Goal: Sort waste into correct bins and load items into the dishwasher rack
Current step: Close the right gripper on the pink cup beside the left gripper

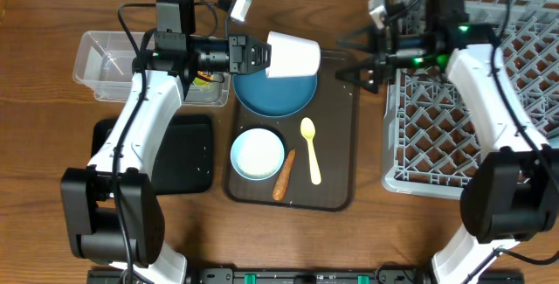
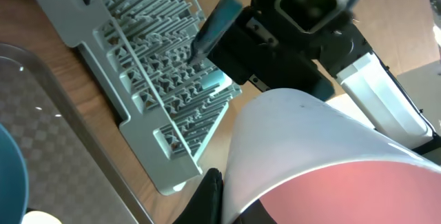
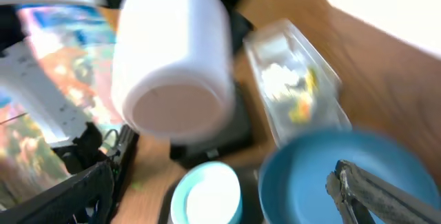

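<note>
My left gripper (image 1: 260, 55) is shut on the rim of a cup (image 1: 293, 55), white outside and pink inside. It holds the cup on its side above the dark-blue plate (image 1: 275, 90). The cup fills the lower right of the left wrist view (image 2: 310, 141) and shows in the right wrist view (image 3: 172, 52). My right gripper (image 1: 348, 67) is open and empty over the brown tray's far right corner, facing the cup. On the tray lie a white bowl with a light-blue rim (image 1: 258, 155), an orange carrot (image 1: 284, 176) and a pale yellow spoon (image 1: 310, 148). The grey rack (image 1: 454, 118) stands on the right.
A clear tub (image 1: 105, 61) at the far left holds white tissue and a yellow-green wrapper (image 1: 205, 79). A black tray (image 1: 188, 153) lies in front of it. The dark brown serving tray (image 1: 341, 144) sits in the middle. The right arm reaches over the rack's left side.
</note>
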`<state>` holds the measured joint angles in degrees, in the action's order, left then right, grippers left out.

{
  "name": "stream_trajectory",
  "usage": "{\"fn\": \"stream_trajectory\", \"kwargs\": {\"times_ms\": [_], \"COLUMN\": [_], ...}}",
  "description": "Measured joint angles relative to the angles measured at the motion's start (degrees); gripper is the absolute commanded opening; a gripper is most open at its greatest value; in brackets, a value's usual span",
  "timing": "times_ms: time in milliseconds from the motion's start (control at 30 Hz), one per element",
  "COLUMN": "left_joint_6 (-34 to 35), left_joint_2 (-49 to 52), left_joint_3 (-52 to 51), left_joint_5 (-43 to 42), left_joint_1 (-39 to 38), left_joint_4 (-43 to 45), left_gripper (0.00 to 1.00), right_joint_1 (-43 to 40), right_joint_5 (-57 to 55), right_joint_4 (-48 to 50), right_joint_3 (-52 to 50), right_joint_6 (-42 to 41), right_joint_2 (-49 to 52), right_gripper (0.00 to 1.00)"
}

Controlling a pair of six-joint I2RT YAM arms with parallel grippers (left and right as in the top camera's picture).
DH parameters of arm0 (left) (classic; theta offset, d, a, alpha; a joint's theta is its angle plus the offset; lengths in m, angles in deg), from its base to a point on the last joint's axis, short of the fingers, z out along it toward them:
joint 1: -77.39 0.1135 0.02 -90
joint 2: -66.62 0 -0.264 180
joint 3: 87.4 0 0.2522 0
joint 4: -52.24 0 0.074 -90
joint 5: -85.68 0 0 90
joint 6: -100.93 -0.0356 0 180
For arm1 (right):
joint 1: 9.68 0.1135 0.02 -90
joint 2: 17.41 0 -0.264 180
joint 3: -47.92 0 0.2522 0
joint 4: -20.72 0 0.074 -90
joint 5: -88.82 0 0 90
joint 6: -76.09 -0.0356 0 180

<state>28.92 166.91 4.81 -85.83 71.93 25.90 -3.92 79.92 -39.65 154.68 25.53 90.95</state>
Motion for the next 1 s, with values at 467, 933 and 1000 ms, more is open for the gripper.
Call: {"fn": "stream_trajectory", "kwargs": {"times_ms": [467,933,1000], "left_joint_6": [0.0,0.0,0.0], "left_joint_2": [0.0,0.0,0.0], "left_joint_3": [0.0,0.0,0.0], "left_joint_5": [-0.9,-1.3,-1.3], "left_joint_1": [0.0,0.0,0.0], "left_joint_4": [0.0,0.0,0.0], "left_gripper": [0.06,0.06,0.06], "right_joint_1": [7.7,10.0,10.2], "right_joint_5": [5.8,3.2,2.4], "right_joint_4": [10.0,20.3,20.3], "right_joint_3": [0.0,-0.1,-0.1], "right_joint_6": [3.1,-3.8,-4.5], "right_joint_2": [0.0,0.0,0.0], "right_gripper": [0.93,0.84,0.84]}}
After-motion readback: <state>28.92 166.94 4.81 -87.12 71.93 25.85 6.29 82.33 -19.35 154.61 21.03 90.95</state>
